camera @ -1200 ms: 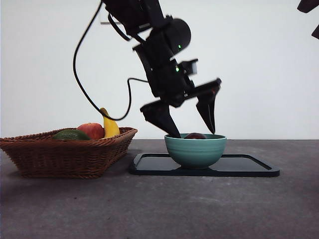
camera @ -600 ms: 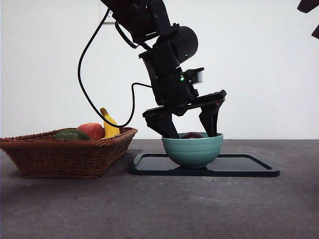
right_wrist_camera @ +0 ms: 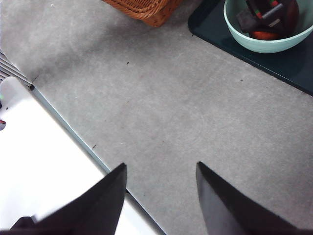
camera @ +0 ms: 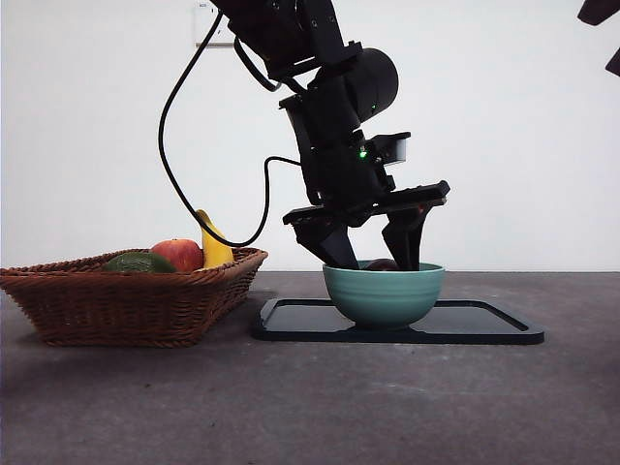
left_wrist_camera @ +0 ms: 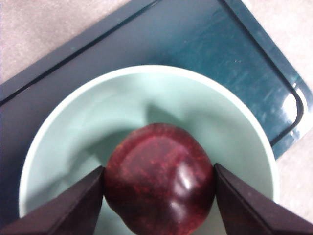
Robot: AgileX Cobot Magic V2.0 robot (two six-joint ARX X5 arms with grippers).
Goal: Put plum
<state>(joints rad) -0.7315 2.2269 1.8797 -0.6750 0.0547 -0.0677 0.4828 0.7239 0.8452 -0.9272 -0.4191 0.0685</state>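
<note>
The plum (left_wrist_camera: 161, 178), dark maroon and glossy, rests low inside the pale green bowl (left_wrist_camera: 146, 71). My left gripper (left_wrist_camera: 159, 169) is shut on the plum, one black jaw against each side. From the front only the plum's top (camera: 383, 264) shows above the bowl's rim (camera: 383, 295), with the left gripper (camera: 376, 263) reaching down into the bowl from above. The bowl stands on a dark tray (camera: 484, 325). My right gripper (right_wrist_camera: 161, 165) hangs open and holds nothing, over bare grey table and away from the bowl (right_wrist_camera: 264, 44).
A wicker basket (camera: 126, 300) stands left of the tray, holding a red apple (camera: 176, 254), a banana (camera: 213, 242) and a dark green fruit (camera: 138, 262). The waiting arm shows as a black tip (camera: 603, 19) at the top right. The table's edge (right_wrist_camera: 63, 127) runs near the right gripper.
The left gripper has sunk deeper into the bowl and turned more upright, with the plum between its jaws. The bowl has shifted slightly to the right on the tray.
</note>
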